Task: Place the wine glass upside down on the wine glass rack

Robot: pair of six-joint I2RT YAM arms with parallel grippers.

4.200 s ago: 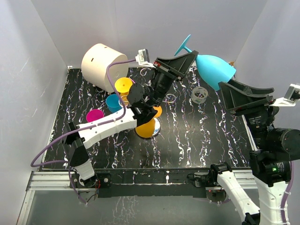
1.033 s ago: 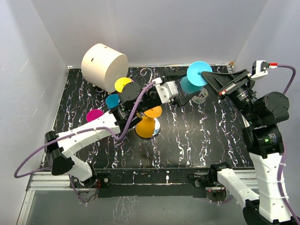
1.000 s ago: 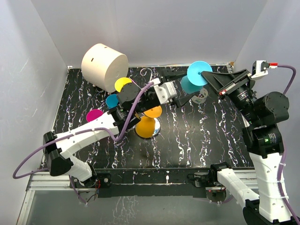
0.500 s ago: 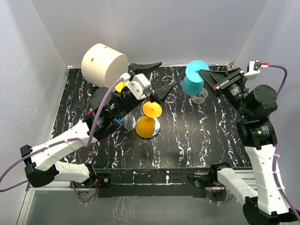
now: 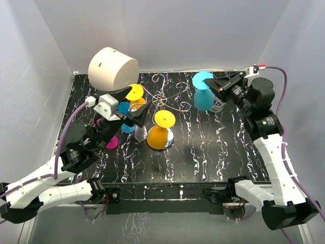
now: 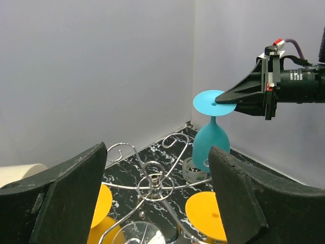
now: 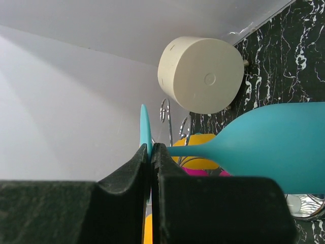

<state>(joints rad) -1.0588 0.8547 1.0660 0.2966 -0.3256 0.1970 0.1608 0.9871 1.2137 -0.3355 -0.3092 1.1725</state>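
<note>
The inverted turquoise wine glass (image 5: 204,99), foot clamped in the right gripper (image 7: 151,147), has been brought down just right of the thin silver wire rack (image 5: 162,99). The left gripper (image 6: 157,152), withdrawn nearward, is held with jaws apart, empty. Hooking remains.

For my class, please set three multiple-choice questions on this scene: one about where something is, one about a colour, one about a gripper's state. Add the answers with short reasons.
1. Where on the table does the cream cylinder sit?
A. back left corner
B. front right corner
C. middle

2. What colour is the wine glass in the right gripper?
A. pink
B. yellow
C. teal

3. How is the left gripper?
A. shut on a glass
B. open and empty
C. shut on nothing

Answers:
1 A: the top view shows it where the back and left walls meet.
2 C: the pinched foot, the stem and the bowl are all teal.
3 B: its jaws stand wide apart with nothing between them.
</note>
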